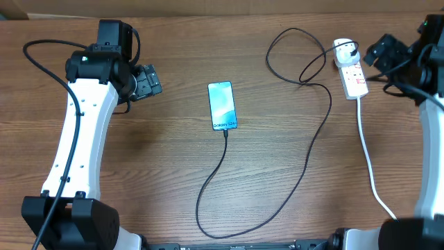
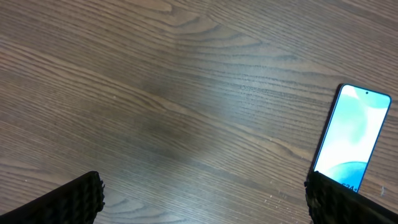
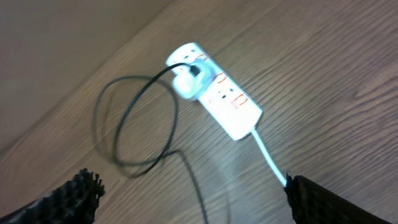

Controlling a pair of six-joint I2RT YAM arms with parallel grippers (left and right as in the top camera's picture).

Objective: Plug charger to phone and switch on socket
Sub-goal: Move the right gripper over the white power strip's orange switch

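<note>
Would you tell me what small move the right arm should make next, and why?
Probably lower the right gripper onto the socket at its red switch marks. The charger cable appears to reach the bottom edge of the phone already, its plug sits in the socket, and the open gripper hovers above.

From the left wrist, the slim black-framed phone with a light blue screen (image 2: 351, 134) loses its lower end behind one ribbed black pad (image 2: 348, 202) of the left gripper (image 2: 205, 205). From the right wrist, the small white extension socket (image 3: 217, 96) is blurred and glaring, and its red switch marks are unreadable. Overhead, the tip of the thin black charger cable (image 1: 225, 139) at the phone is too small to judge.
</note>
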